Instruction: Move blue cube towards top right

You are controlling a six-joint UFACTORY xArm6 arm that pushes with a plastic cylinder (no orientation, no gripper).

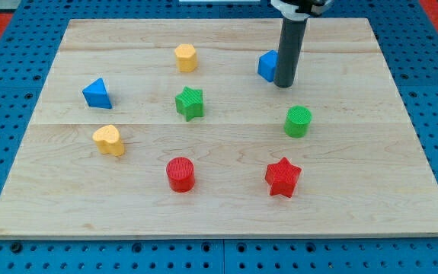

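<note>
The blue cube [266, 65] sits near the view's top, right of centre, partly hidden behind the dark rod. My tip [283, 85] rests on the board just to the cube's lower right, touching or almost touching it. The rod comes down from the view's top edge.
On the wooden board [386, 190]: a yellow hexagonal block [186, 57], a blue triangle [97, 93], a green star [190, 103], a green cylinder [298, 121], a yellow heart [109, 140], a red cylinder [180, 173], a red star [282, 176]. Blue pegboard surrounds the board.
</note>
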